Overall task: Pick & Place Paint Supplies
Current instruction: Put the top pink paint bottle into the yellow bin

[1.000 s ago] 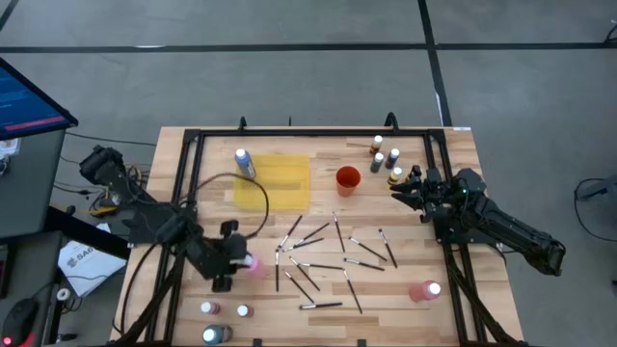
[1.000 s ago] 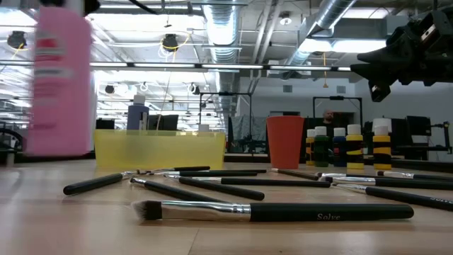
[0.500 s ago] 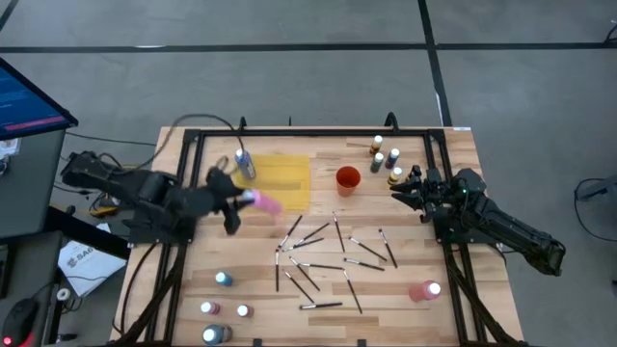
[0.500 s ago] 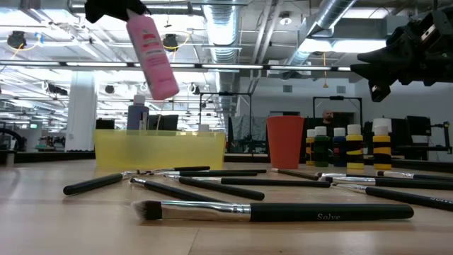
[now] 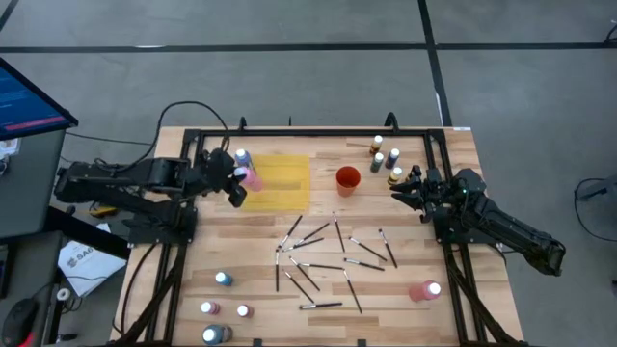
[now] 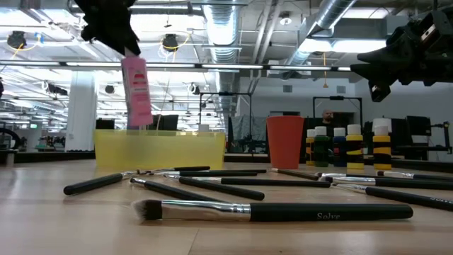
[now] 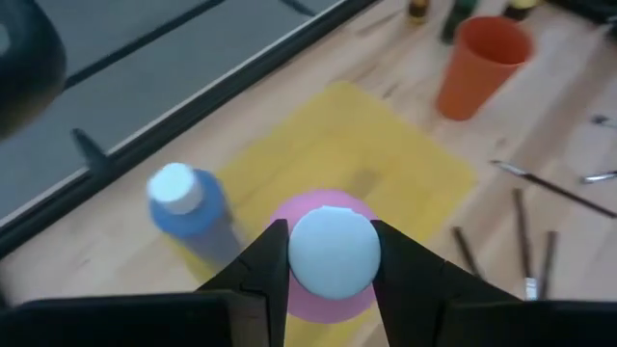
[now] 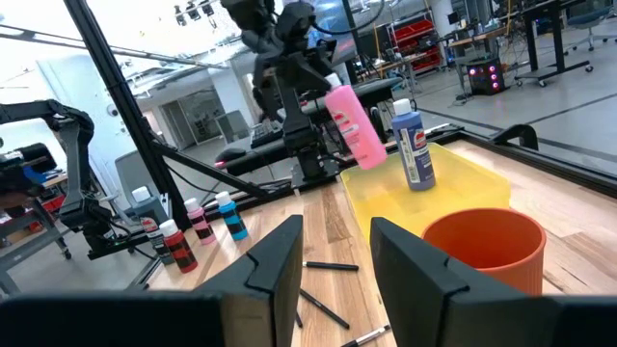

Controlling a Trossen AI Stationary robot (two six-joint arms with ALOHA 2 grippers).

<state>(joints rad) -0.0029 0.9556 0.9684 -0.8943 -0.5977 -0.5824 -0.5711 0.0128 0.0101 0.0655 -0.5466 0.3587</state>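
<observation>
The wooden table (image 5: 318, 289) carries everything, with the yellow bin (image 5: 284, 183) toward its eleven o'clock and a scatter of dark brushes (image 5: 323, 255) across the centre. The left gripper (image 5: 234, 181) hangs above the bin's nine o'clock edge, its fingers (image 7: 265, 265) clamped on the neck of a pink bottle (image 6: 136, 92) just under the pale cap, so the bottle hangs clear of the table, close to upright. A blue bottle (image 5: 244, 162) stands just beside it, at the bin's ten o'clock corner. The right gripper (image 5: 403, 188) waits near three o'clock, jaws parted and holding nothing, just beside a row of small bottles (image 5: 386, 159) and near the orange cup (image 5: 347, 179). More bottles (image 5: 220, 308) stand at the table's seven o'clock, and another pink one (image 5: 424, 289) stands at five. This looks like the carry-and-place step for one bottle. The next move would call for lowering it straight into the bin beside the blue bottle without knocking that one, then letting go only once the base sits flat.
</observation>
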